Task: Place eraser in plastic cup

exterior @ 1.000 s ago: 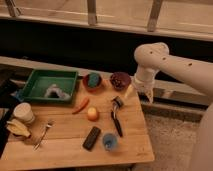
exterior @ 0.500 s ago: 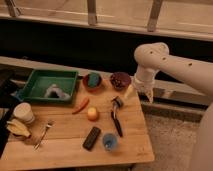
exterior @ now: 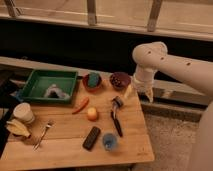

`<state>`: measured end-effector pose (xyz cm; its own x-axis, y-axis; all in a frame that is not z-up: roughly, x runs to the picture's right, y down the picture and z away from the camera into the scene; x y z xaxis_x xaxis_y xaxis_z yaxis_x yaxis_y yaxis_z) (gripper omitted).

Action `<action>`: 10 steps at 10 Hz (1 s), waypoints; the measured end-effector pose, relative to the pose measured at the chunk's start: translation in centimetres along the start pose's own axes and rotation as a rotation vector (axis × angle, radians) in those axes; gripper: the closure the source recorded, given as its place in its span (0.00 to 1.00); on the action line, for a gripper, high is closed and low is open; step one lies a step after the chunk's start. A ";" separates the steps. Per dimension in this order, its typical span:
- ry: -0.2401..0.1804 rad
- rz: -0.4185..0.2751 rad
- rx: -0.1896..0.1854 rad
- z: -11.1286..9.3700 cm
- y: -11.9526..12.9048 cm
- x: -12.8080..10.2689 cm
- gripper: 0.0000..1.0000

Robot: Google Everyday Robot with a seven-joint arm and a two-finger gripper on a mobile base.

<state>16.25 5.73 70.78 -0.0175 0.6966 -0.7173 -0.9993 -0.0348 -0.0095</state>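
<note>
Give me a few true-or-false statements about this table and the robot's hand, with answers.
1. The eraser lies on the table beside the blue cup. True.
2. The gripper holds the eraser. False: it hangs open and empty by the table's right edge, near the dark bowl.
3. The green tray sits at the left of the view. True.
4. The fork lies in the tray. False: it lies on the table, near the cream cup.

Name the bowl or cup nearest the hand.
The dark maroon bowl at the far right corner; the hand hangs just off that edge. The red bowl, blue cup and cream cup sit farther.
</note>
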 end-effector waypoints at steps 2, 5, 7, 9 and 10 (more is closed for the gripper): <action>0.025 -0.057 -0.001 0.6 3.4 0.8 0.22; 0.088 -0.163 -0.009 3.0 10.4 3.0 0.22; 0.108 -0.197 -0.017 4.6 14.4 4.3 0.22; 0.096 -0.193 -0.023 5.3 16.7 4.7 0.22; 0.092 -0.199 -0.027 5.4 17.3 4.8 0.22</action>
<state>-1.32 12.34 70.91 0.1847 0.6235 -0.7597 -0.9815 0.0768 -0.1756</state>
